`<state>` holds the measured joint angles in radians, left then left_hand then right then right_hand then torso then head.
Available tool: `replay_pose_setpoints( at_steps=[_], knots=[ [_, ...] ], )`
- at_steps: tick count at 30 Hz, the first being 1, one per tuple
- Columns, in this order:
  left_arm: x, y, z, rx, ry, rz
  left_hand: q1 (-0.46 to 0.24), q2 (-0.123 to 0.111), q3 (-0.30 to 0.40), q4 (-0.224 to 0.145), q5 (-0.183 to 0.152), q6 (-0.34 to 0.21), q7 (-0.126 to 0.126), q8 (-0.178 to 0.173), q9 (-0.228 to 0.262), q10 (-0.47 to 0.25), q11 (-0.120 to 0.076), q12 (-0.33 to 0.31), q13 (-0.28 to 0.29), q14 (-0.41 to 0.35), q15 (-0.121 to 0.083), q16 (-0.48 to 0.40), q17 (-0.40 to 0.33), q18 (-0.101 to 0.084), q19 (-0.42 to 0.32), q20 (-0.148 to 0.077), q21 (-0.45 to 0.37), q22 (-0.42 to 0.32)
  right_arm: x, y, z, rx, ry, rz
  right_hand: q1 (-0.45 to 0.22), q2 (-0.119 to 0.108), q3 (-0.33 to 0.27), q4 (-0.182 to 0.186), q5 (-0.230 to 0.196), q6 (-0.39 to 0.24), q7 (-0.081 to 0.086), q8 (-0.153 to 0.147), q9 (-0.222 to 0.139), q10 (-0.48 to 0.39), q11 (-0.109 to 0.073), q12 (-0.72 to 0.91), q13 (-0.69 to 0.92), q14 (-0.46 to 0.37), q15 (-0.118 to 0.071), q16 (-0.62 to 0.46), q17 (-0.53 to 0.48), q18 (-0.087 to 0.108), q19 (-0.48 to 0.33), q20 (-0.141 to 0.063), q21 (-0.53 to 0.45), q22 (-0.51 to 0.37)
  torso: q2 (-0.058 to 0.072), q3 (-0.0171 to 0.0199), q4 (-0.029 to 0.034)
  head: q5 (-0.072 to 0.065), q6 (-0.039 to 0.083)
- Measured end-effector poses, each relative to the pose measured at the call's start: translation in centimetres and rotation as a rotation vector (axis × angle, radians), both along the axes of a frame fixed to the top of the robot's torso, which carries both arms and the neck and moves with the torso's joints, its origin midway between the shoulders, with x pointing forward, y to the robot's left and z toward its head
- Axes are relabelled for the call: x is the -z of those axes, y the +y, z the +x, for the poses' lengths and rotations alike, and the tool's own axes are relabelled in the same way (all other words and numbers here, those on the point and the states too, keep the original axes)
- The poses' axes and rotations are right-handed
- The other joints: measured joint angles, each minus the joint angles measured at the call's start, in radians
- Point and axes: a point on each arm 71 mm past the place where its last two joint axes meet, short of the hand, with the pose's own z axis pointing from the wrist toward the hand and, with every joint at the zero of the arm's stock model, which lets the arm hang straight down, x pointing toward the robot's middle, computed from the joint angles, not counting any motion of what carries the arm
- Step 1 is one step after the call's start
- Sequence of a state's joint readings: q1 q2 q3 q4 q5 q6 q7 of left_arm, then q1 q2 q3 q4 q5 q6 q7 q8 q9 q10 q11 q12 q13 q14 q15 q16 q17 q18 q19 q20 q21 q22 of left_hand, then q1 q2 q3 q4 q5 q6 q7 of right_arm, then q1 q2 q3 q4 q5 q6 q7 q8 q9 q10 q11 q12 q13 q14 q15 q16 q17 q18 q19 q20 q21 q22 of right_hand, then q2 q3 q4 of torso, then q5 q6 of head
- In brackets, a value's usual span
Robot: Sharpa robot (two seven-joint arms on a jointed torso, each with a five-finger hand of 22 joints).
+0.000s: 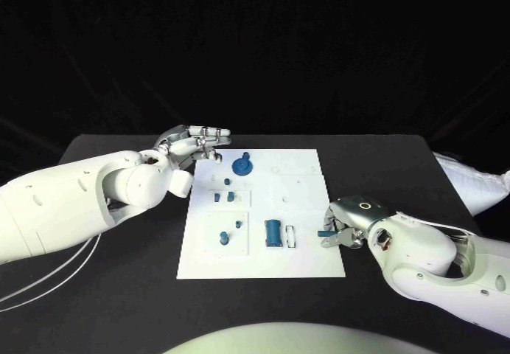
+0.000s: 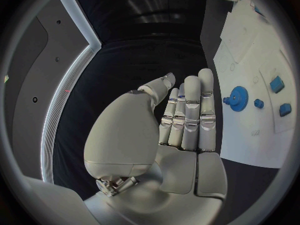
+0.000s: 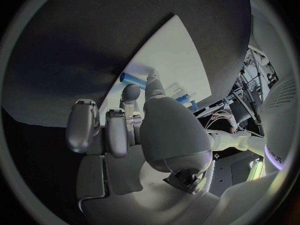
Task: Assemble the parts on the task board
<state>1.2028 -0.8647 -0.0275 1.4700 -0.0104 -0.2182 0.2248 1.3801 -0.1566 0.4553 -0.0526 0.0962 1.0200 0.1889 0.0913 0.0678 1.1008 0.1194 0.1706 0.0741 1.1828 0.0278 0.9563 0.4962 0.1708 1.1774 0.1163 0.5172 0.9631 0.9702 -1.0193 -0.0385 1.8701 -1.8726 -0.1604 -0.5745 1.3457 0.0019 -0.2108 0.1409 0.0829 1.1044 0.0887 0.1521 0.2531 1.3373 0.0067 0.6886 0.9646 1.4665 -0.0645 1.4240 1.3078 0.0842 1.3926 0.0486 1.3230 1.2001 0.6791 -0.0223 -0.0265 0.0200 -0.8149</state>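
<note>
The white task board (image 1: 303,184) lies in the middle of the table. A blue gear (image 1: 243,166) (image 2: 238,97) sits near its far left corner. Several small blue parts (image 1: 224,237) stand on the board's left half, and a blue cylinder (image 1: 273,233) lies near its middle. My left hand (image 1: 197,142) (image 2: 187,115) hovers off the far left corner with straight fingers and holds nothing. My right hand (image 1: 346,221) (image 3: 134,130) is at the board's right edge, where thumb and finger pinch a small blue part (image 1: 325,234) (image 3: 132,79) just over the board.
A narrow white piece (image 1: 290,236) lies beside the blue cylinder. Black table (image 1: 117,295) surrounds the board on all sides. My left forearm (image 1: 64,206) crosses the table's left part, and my right forearm (image 1: 446,265) covers the near right.
</note>
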Motion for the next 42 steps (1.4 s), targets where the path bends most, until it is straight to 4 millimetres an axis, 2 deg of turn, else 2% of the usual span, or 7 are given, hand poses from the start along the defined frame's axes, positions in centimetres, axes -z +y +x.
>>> replay_pose_setpoints(
  at_steps=[4, 6, 9, 14, 25, 29, 42],
  knots=[
    [0.02, 0.01, 0.0, 0.0, 0.001, 0.0, 0.0, 0.0, 0.0, 0.0, 0.0, 0.0, 0.0, 0.0, 0.0, 0.0, 0.0, 0.0, 0.0, 0.0, 0.0, 0.0, 0.0, 0.0, 0.0, 0.0, 0.0, 0.0, 0.0, -0.34, 0.0, 0.006, -0.002, -0.002, 0.021, -0.006, 0.017, -0.005, 0.007, -0.001, 0.001, 0.005, 0.006, -0.004, -0.004, -0.004, 0.0, 0.0, 0.0, 0.0, 0.0, 0.0, 0.0, 0.0, 0.0, 0.002, 0.0, -0.0002, 0.0002, -0.001, -0.001],
    [0.03, 0.02, 0.0, 0.0, 0.001, 0.0, 0.0, 0.0, 0.0, 0.0, 0.0, 0.0, 0.0, 0.0, 0.0, 0.0, 0.0, 0.0, 0.0, 0.0, 0.0, 0.0, 0.0, 0.0, 0.0, 0.0, 0.0, 0.0, 0.0, -0.45, 0.0, 0.007, -0.002, -0.003, 0.058, 0.011, 0.039, -0.019, 0.012, -0.001, 0.001, 0.006, 0.009, -0.005, -0.005, -0.004, 0.0, 0.0, 0.0, 0.0, 0.0, 0.0, 0.0, 0.0, 0.0, 0.004, 0.0, -0.0002, 0.0003, -0.002, -0.002],
    [0.05, 0.02, 0.0, 0.001, 0.002, 0.001, 0.0, 0.0, 0.0, 0.0, 0.0, 0.0, 0.0, 0.0, 0.0, 0.0, 0.0, 0.0, 0.0, 0.0, 0.0, 0.0, 0.0, 0.0, 0.0, 0.0, 0.0, 0.0, 0.0, -0.57, 0.0, 0.009, -0.002, -0.004, 0.107, 0.036, 0.078, -0.038, -0.018, 0.003, -0.003, 0.006, 0.011, -0.009, -0.009, -0.013, -0.004, 0.0, 0.0, 0.0, 0.0, 0.0, 0.0, 0.0, 0.0, 0.007, 0.0, -0.0004, 0.0004, -0.006, -0.002],
    [0.1, 0.03, -0.01, 0.001, 0.004, 0.001, 0.0, 0.0, 0.0, 0.0, 0.0, 0.0, 0.0, 0.0, 0.0, 0.0, 0.0, 0.0, 0.0, 0.0, 0.0, 0.0, 0.0, 0.0, 0.0, 0.0, 0.0, 0.0, -0.02, -0.69, 0.01, 0.01, -0.001, -0.005, 0.139, 0.049, 0.115, -0.057, -0.024, 0.003, -0.004, 0.002, 0.011, -0.011, -0.011, -0.019, -0.007, 0.0, 0.0, 0.0, 0.0, 0.0, 0.002, -0.002, 0.0, 0.012, 0.0, -0.0004, 0.0008, -0.008, -0.001],
    [0.17, -0.01, -0.03, 0.003, 0.006, 0.001, 0.0, 0.0, 0.0, 0.0, 0.0, 0.0, 0.0, 0.0, 0.0, 0.0, 0.0, 0.0, 0.0, 0.0, 0.0, 0.0, 0.0, 0.0, 0.0, 0.0, 0.0, 0.0, -0.06, -0.68, 0.17, 0.017, 0.025, 0.005, 0.155, 0.086, 0.193, -0.055, -0.031, 0.008, -0.009, 0.001, 0.011, -0.015, -0.004, -0.027, -0.013, 0.0, 0.0, 0.0, 0.0, 0.0, 0.004, -0.004, 0.0, 0.017, 0.0, -0.001, 0.0016, -0.007, -0.003],
    [0.19, -0.04, -0.03, 0.004, 0.007, 0.001, 0.0, 0.0, 0.0, 0.0, 0.0, 0.0, 0.0, 0.0, 0.0, 0.0, 0.0, 0.0, 0.0, 0.0, 0.0, 0.0, 0.0, 0.0, 0.0, 0.0, 0.0, 0.0, -0.1, -0.61, 0.33, 0.019, 0.038, 0.004, 0.148, 0.092, 0.204, -0.043, -0.033, 0.008, -0.009, -0.004, 0.012, -0.013, -0.003, -0.032, -0.014, 0.0, 0.0, 0.0, 0.0, 0.0, 0.004, -0.004, 0.0, 0.017, -0.001, -0.0015, 0.0016, -0.007, -0.004],
    [0.21, -0.1, -0.05, 0.006, 0.008, 0.002, 0.0, 0.0, 0.0, 0.0, 0.0, -0.004, 0.004, 0.0, 0.0, 0.0, 0.0, 0.0, 0.0, 0.0, 0.0, 0.0, -0.001, 0.0, 0.0, 0.0, 0.0, -0.001, -0.04, 0.01, 0.0, 0.026, 0.053, 0.05, 0.045, 0.067, 0.262, 0.042, -0.017, 0.036, -0.025, -0.015, 0.008, 0.03, -0.021, 0.03, 0.032, 0.0, -0.008, 0.032, 0.0, 0.0, 0.024, -0.016, 0.037, 0.068, -0.001, -0.0017, 0.0022, -0.003, -0.004]
  ],
)
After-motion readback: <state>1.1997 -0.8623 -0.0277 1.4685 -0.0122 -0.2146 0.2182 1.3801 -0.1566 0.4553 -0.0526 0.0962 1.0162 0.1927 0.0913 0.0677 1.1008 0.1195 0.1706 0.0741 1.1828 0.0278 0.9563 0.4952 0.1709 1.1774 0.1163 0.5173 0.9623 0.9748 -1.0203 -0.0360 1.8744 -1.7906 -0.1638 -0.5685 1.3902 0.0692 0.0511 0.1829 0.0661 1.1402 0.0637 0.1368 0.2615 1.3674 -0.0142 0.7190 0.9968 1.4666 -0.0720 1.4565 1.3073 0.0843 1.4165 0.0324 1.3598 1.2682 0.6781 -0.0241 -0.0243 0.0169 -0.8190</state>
